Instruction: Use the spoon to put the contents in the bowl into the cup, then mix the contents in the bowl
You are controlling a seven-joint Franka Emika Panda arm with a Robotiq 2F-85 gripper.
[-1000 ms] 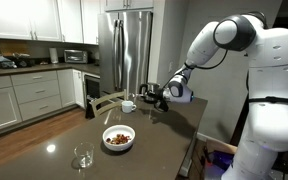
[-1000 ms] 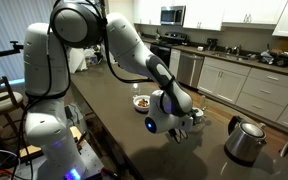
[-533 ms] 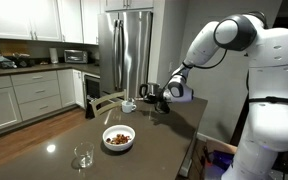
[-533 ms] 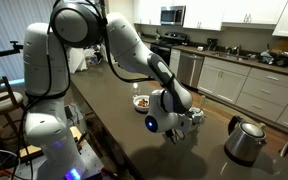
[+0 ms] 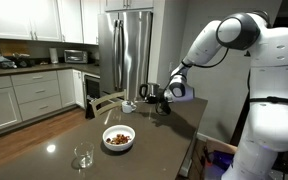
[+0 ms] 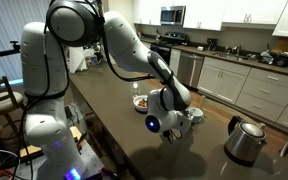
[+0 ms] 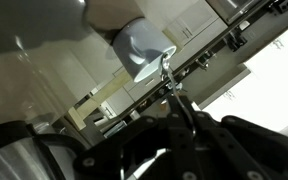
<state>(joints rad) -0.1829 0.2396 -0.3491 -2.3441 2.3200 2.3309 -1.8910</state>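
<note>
My gripper (image 7: 174,112) is shut on the spoon (image 7: 169,78), a thin metal utensil that sticks out past the fingertips. In the wrist view, which stands upside down, the spoon's tip is right at the rim of the small white cup (image 7: 144,45). In both exterior views the gripper (image 5: 150,95) (image 6: 183,123) hangs low over the dark table beside the cup (image 5: 130,105) (image 6: 196,115). The white bowl (image 5: 119,145) (image 6: 142,103) stands apart from it and holds the brown and reddish contents (image 5: 118,136).
A clear stemless glass (image 5: 83,157) stands near the table's front corner. A metal kettle (image 6: 246,140) sits on the table close to the gripper. A chair back (image 5: 106,100) rises at the far table edge. Kitchen cabinets and a fridge (image 5: 129,50) stand behind.
The gripper has shifted slightly down and back from the cup, with the spoon still in its grip. Bowl, glass and cup have not moved.
</note>
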